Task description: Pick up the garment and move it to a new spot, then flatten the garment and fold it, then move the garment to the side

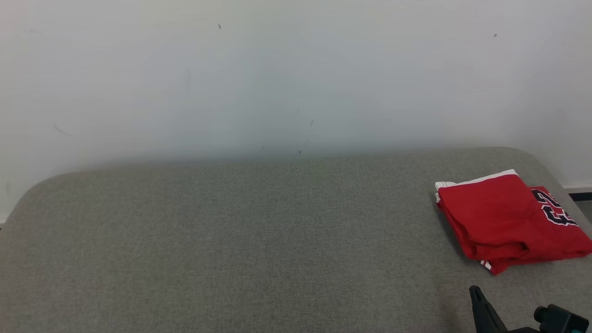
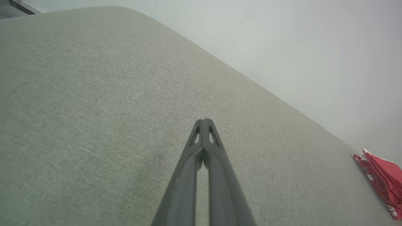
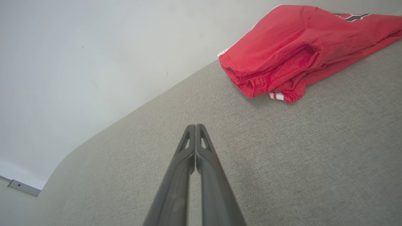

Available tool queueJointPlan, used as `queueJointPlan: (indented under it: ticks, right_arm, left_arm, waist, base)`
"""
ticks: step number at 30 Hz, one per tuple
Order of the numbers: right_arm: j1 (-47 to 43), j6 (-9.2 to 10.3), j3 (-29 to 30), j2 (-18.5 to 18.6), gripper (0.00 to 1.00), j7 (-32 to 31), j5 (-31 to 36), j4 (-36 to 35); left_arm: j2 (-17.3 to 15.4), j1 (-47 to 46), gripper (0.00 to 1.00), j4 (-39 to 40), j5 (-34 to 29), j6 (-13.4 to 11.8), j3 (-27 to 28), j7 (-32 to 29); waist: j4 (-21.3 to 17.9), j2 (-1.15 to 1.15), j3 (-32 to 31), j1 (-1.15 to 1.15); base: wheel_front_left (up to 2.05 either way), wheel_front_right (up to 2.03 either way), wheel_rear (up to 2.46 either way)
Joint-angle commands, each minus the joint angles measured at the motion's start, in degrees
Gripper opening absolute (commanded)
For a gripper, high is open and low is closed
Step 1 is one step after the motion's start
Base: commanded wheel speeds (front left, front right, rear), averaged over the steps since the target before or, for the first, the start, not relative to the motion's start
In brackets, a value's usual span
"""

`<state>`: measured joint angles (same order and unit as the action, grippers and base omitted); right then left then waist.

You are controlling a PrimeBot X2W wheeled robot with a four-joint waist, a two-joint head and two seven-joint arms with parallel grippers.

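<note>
Red folded jersey [image 1: 499, 217] shows dark numerals in head view, layered hems in right wrist view. It lies untouched beyond my right claw [image 3: 195, 126], which is pressed together like my left claw [image 2: 204, 120].

Dark grey tapered jaws, triangular cut-outs [image 3: 203, 142] near tips

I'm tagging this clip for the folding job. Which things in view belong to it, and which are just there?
Belongs to the job:
red jersey, folded, lying at the right end
left gripper, shut, empty
right gripper, shut, empty, short of the jersey

Just there:
grey fabric surface
white wall
</note>
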<state>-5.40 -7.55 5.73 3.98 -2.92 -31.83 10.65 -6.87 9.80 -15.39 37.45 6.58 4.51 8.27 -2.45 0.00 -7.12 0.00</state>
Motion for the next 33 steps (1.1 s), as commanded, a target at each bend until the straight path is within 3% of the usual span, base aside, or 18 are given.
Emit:
queueJointPlan:
  ticks: [1, 33]
  right_arm:
    - [2.13, 0.02, -0.21, 0.03, 0.0, 0.42, -3.11, -0.49]
    - [6.89, 0.05, -2.01, -0.45, 0.0, 0.93, -27.31, 1.58]
  left_arm:
    - [-0.01, -2.22, 0.0, 0.66, 2.84, 0.25, 0.71, -0.87]
    - [1.68, -9.24, 0.0, -0.08, 24.14, 0.54, 3.7, -8.92]
  waist:
    - [0.06, 0.0, 0.17, 0.0]
    - [0.8, 0.0, 2.36, 0.0]
  base:
    - [0.0, 0.0, 0.0]
    - [0.0, 0.0, 0.0]
